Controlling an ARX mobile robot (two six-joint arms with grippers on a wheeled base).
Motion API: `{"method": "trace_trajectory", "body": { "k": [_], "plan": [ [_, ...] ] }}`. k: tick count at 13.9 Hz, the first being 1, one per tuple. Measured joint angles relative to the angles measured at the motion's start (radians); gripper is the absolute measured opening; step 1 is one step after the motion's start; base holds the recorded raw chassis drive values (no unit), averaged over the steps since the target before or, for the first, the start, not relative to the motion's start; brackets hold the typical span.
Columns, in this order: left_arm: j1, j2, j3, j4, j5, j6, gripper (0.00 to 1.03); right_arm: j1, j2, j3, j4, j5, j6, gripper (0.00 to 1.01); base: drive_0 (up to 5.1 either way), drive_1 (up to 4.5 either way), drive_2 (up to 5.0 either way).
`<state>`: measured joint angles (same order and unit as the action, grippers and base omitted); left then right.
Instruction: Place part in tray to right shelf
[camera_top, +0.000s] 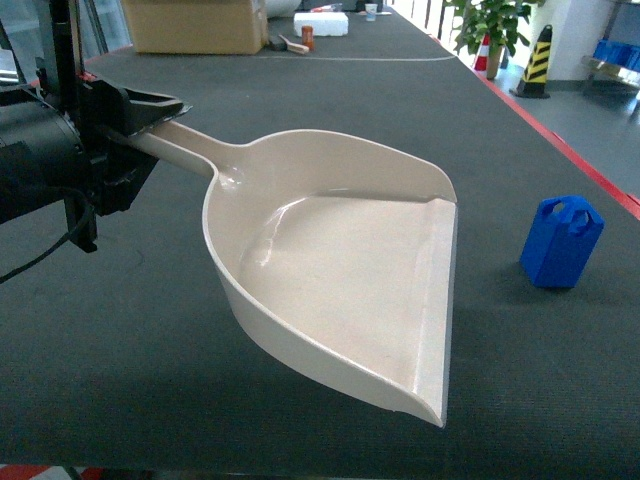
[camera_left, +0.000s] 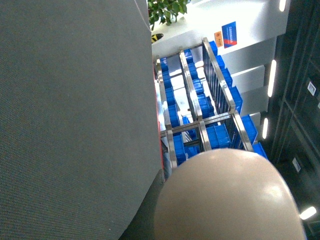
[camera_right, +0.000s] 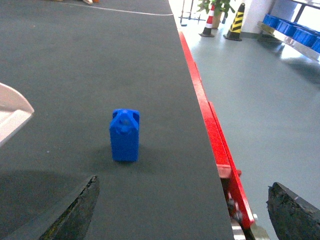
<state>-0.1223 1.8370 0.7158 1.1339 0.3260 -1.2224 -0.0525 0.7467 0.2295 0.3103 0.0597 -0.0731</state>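
The tray is seen in the head view held up above the dark grey desk, its wide flat lip turned toward the right and its long handle running up to the left. The handle's end is clamped in the left end effector, whose black fingers are closed around it. In the left wrist view the rounded beige end of the handle fills the lower right, so only part of one dark finger is shown there.

The part stands upright on the desk, to the right of the tray's lip and apart from it, near the red edge strip of the desk. It is not in the tray.

In the right wrist view the part is seen ahead of the right end effector, whose two dark fingertips are spread wide apart at the bottom corners, with nothing held between them. A corner of the tray shows at the left edge.

A steel shelf loaded with blue crates is visible beyond the desk in the left wrist view.
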Motion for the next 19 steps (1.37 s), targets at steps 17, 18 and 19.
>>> {"method": "trace_trajectory", "body": {
  "k": [17, 18, 19],
  "plan": [
    [0.000, 0.000, 0.000, 0.002, 0.000, 0.000, 0.16, 0.115, 1.212, 0.944, -0.215, 0.047, 0.163, 0.48, 0.0, 0.00, 0.0],
    [0.000, 0.000, 0.000, 0.001, 0.000, 0.000, 0.16, 0.134, 1.125, 0.892, -0.207, 0.012, 0.172, 0.48, 0.0, 0.00, 0.0],
    [0.000, 0.000, 0.000, 0.002, 0.000, 0.000, 0.16, 0.166, 1.035, 0.860, -0.203, -0.024, 0.183, 0.48, 0.0, 0.00, 0.0]
  ]
}}
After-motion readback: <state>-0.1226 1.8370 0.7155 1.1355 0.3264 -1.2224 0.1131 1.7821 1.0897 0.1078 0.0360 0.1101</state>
